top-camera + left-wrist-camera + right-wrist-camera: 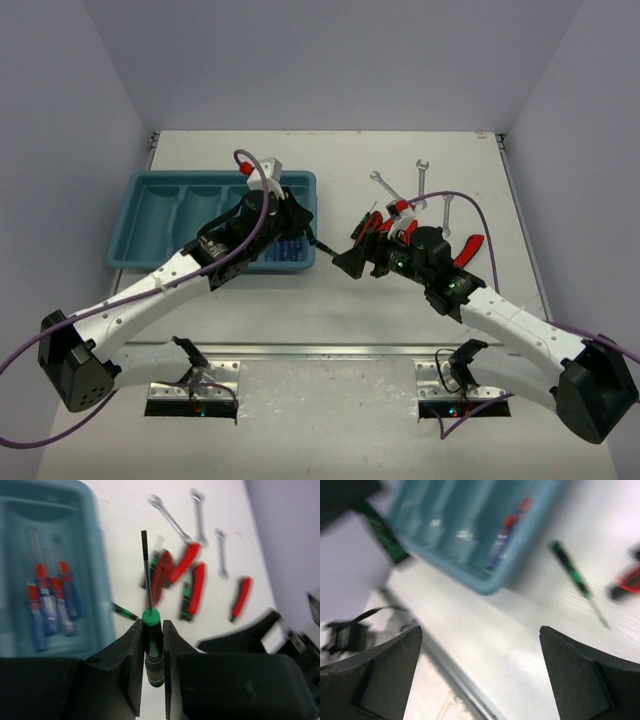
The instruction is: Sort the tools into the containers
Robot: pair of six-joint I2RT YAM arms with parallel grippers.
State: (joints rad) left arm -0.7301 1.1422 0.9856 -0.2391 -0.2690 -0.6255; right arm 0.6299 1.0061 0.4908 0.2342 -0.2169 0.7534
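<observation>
My left gripper [152, 628] is clamped on the black-and-green handle of a screwdriver [151, 617], with the shaft sticking out past the fingertips. It looks light and stiff, with a hard, slightly slick handle, so a mid-handle grip suits it. The tray [100, 570] sits just left of it, 1 compartment holding blue-and-red screwdrivers [50, 605]. My right gripper [480, 632] gapes wide and is empty.

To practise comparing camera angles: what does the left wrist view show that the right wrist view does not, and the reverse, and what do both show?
Left wrist only: three silver open-end wrenches on the white table, beyond the left hand shut on a black-and-green-handled screwdriver. Right wrist only: the metal strip along the table's near edge, framed by the open right hand. Both: the teal-blue plastic tray holding thin blue-and-red-handled screwdrivers.
</observation>
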